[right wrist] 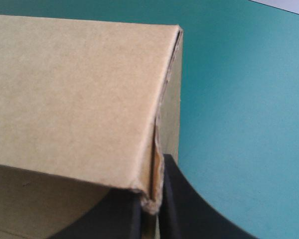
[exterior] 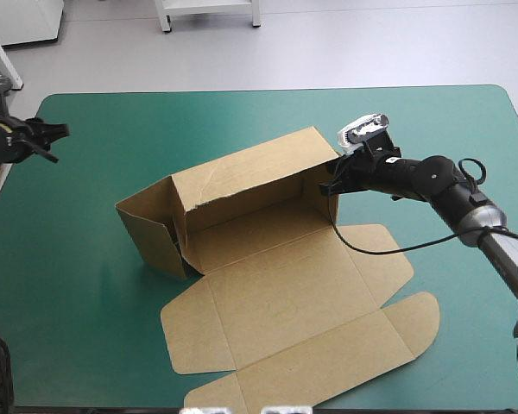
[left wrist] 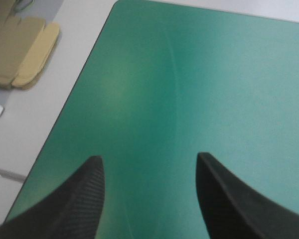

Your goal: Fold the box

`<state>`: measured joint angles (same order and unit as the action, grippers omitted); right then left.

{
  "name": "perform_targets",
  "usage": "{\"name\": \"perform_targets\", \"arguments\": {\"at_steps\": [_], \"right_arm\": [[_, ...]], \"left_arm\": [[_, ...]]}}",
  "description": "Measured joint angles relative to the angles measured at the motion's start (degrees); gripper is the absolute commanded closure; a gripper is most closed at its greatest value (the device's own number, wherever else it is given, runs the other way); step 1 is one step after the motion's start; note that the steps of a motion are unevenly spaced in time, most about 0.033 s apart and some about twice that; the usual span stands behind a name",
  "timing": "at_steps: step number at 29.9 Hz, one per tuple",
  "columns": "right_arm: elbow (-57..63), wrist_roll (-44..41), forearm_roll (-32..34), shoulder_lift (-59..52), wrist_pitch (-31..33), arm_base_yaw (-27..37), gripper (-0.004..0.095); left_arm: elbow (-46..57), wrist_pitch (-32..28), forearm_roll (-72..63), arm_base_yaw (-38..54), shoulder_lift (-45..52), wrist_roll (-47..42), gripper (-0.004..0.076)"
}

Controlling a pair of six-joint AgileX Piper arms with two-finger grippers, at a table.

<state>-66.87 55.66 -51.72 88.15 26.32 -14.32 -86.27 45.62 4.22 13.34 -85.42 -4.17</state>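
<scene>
The brown box point(exterior: 259, 259) lies mid-table, partly raised. Its long back wall point(exterior: 250, 172) stands up, a side wall point(exterior: 151, 228) is up at the left end, and the lid and flaps point(exterior: 319, 345) lie flat toward the table's front edge. My right gripper point(exterior: 332, 183) is at the right end of the back wall. In the right wrist view it point(right wrist: 152, 199) is shut on the box point(right wrist: 79, 94), pinching the wall's corner. My left gripper point(exterior: 47, 136) hovers at the table's far left edge, well clear of the box. In its own view it point(left wrist: 149, 158) stands open over bare cover.
More brown board point(left wrist: 20, 50) lies beyond the table's left edge. The teal-green cover point(exterior: 432, 121) is bare behind and to the right of the box. The table's left edge point(left wrist: 65, 114) runs close beside my left gripper.
</scene>
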Motion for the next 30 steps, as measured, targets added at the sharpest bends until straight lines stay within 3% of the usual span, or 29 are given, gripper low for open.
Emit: {"name": "perform_targets", "arguments": {"at_steps": [5, 9, 14, 17, 22, 30], "right_arm": [[-1.05, -5.04, 3.87, 0.00, 0.31, -0.06, 0.0925], [-5.23, -17.38, 16.36, -0.09, 5.40, -0.11, 0.0925], [-13.72, -36.74, 36.15, -0.03, 18.98, -0.11, 0.0925], [-19.66, -43.02, 42.32, 0.85, 29.18, -0.11, 0.0925], [-30.51, -46.11, 45.84, 6.49, 41.80, -0.11, 0.0925], [-42.24, -47.95, 46.67, 17.62, 44.77, -0.11, 0.0925]], "left_arm": [[2.84, 0.70, -6.86, 4.10, 0.00, 3.83, 0.0321], [3.33, 0.89, -8.27, 4.15, 0.00, 5.24, 0.0321], [3.33, 0.61, -8.48, 4.15, 0.00, 5.96, 0.0321], [3.33, 0.66, -8.48, 4.17, 0.00, 6.55, 0.0321], [3.33, 1.24, -8.48, 4.17, 0.00, 7.09, 0.0321], [3.37, 1.97, -9.40, 4.17, 0.00, 8.28, 0.0321]]}}
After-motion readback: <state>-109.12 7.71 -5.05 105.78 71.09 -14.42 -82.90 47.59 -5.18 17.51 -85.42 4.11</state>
